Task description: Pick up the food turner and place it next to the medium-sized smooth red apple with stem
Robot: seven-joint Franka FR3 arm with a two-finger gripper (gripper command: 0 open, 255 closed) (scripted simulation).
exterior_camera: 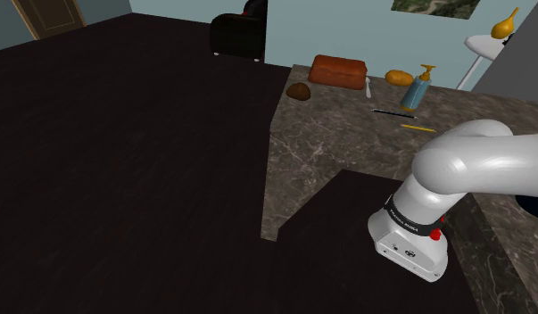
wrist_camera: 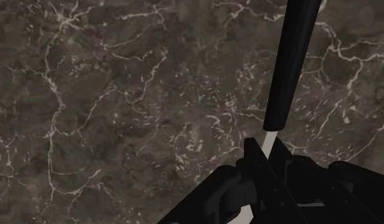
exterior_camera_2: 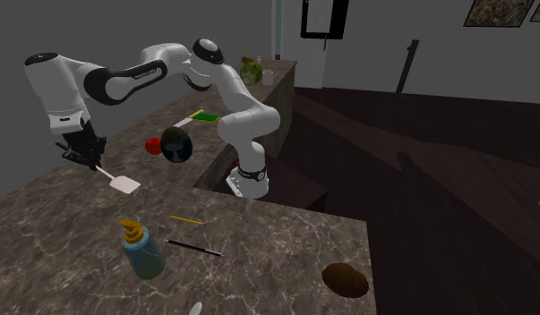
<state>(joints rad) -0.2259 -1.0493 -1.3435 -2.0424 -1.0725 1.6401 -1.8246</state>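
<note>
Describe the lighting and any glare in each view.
Shoulder view: dim, the floor nearly black, a bright sheen on the arm's white link. Second exterior view: dim too; the food turner's pale blade stands out against the counter. Wrist view: even light on the counter's veins; the black fingers show little detail.

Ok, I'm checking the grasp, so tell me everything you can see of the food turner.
The food turner has a flat white blade, a thin white neck and a round black handle. The gripper is shut on the neck, between blade and handle. The turner slants over the dark veined counter; whether the blade touches the counter cannot be told.
</note>
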